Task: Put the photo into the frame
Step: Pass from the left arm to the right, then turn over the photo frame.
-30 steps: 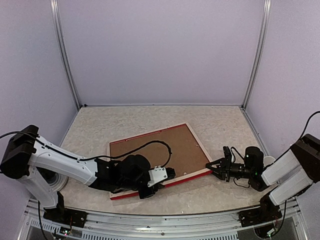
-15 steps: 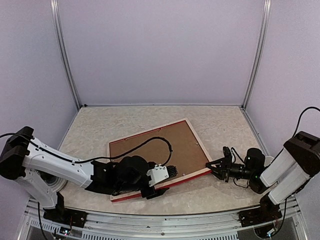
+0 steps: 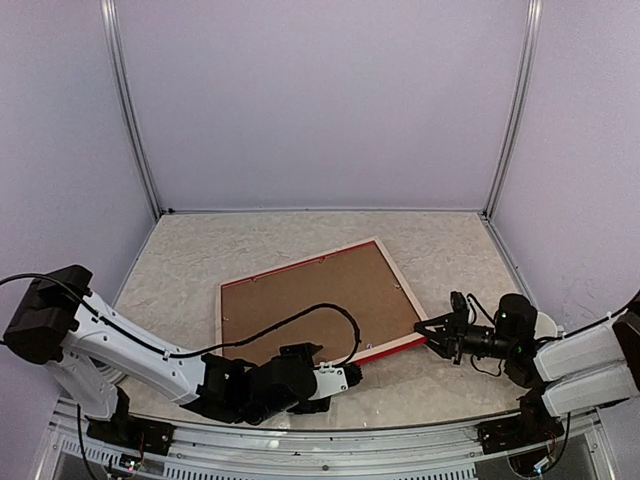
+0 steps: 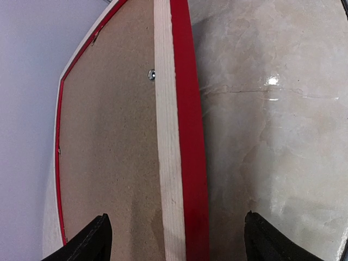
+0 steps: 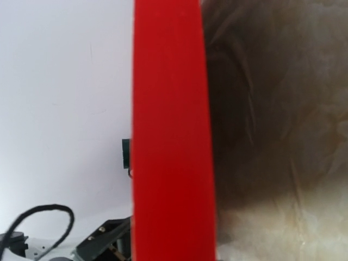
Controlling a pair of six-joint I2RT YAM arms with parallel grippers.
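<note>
The frame (image 3: pixel 300 300) lies face down on the table, brown backing board up, with pale wood edges and a red front face. Its near right edge (image 3: pixel 392 350) is tilted up, so the red face shows. My right gripper (image 3: pixel 432 335) is shut on the near right corner; in the right wrist view the red frame (image 5: pixel 171 136) fills the middle and hides the fingers. My left gripper (image 4: pixel 176 242) stands open astride the frame's near edge (image 4: pixel 168 163), fingers apart from it, low by the table's front (image 3: pixel 345 372). The photo is hidden.
The left arm's black cable (image 3: pixel 300 325) loops over the backing board. A small metal fitting (image 4: pixel 151 74) sits by the board's edge. Bare marbled table (image 4: pixel 272 136) lies beside the frame. Purple walls and metal posts (image 3: pixel 510 110) close the space.
My left gripper has opened and let go of the frame's near edge. The right gripper has stayed on the corner, closing slightly.
</note>
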